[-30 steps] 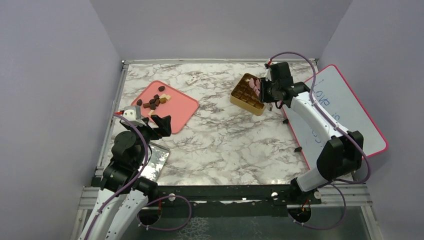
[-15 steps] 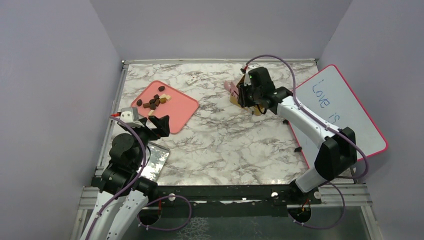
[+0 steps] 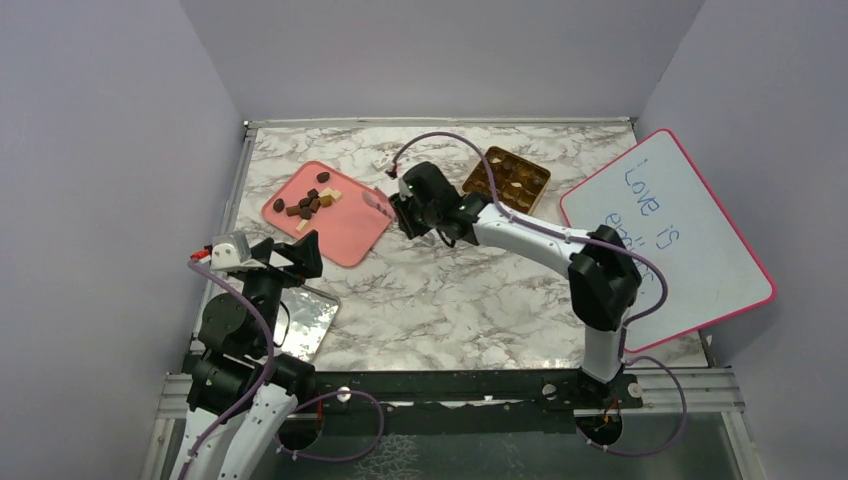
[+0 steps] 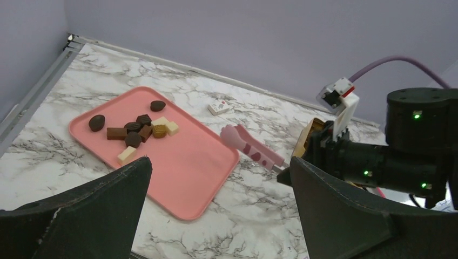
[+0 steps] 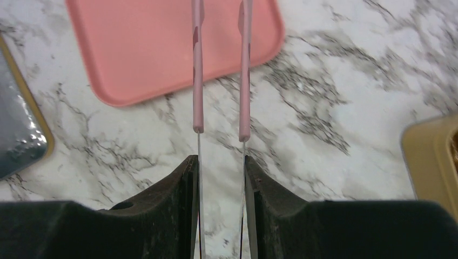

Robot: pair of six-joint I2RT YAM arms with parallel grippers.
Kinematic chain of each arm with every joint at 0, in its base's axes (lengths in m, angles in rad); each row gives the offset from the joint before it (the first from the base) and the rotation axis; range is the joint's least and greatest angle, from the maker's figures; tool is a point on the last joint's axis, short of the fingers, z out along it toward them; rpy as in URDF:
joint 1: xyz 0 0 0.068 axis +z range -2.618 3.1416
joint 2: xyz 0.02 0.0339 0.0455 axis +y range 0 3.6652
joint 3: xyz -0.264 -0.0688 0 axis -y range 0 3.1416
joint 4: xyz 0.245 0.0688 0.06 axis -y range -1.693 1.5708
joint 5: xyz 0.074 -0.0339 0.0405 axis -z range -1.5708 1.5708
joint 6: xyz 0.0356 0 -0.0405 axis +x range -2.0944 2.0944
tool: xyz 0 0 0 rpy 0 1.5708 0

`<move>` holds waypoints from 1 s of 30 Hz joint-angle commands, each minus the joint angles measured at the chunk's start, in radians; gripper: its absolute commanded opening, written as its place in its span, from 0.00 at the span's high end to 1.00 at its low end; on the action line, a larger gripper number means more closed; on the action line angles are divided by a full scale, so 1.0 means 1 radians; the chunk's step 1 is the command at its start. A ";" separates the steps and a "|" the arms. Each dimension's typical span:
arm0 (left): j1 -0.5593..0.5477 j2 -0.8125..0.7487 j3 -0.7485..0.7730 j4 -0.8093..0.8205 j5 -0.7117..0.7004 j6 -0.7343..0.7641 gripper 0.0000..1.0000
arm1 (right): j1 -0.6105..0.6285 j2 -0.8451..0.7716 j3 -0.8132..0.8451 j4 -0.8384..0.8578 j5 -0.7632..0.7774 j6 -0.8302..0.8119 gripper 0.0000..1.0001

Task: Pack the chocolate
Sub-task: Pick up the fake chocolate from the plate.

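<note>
The chocolate (image 3: pixel 308 203) is several small pieces, mostly dark brown with a few cream, on the far left part of a pink tray (image 3: pixel 350 232); the pieces also show in the left wrist view (image 4: pixel 135 129). My right gripper (image 3: pixel 402 212) is shut on the pink tweezers (image 3: pixel 381 199), whose tips reach over the tray's right edge. In the right wrist view the tweezers' two arms (image 5: pixel 197 70) stand apart between my right gripper's (image 5: pixel 221 162) fingers, with nothing seen between them. The gold box (image 3: pixel 506 181) stands behind the right arm. My left gripper (image 3: pixel 290 258) is open and empty, near the tray's front corner.
A whiteboard with a pink rim (image 3: pixel 665 235) lies at the right. A shiny silver lid (image 3: pixel 310 322) lies by the left arm. A small white packet (image 3: pixel 382 160) sits behind the tray. Grey walls close in the table on three sides.
My right arm has swung left from the gold box to the tray's right edge, carrying the tweezers. My left arm has drawn back slightly to the left.
</note>
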 commanded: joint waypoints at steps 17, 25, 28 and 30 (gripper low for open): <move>0.007 -0.047 0.005 -0.006 -0.061 -0.002 0.01 | 0.155 0.427 0.433 0.127 0.116 -0.252 0.60; 0.007 -0.047 0.004 -0.008 -0.052 -0.005 0.01 | 0.155 0.478 0.490 0.129 0.144 -0.294 0.60; 0.007 -0.049 0.005 -0.007 -0.056 -0.005 0.01 | 0.155 0.512 0.530 0.107 0.152 -0.296 0.60; 0.007 -0.048 0.005 -0.007 -0.055 -0.005 0.01 | 0.155 0.533 0.556 0.087 0.158 -0.298 0.60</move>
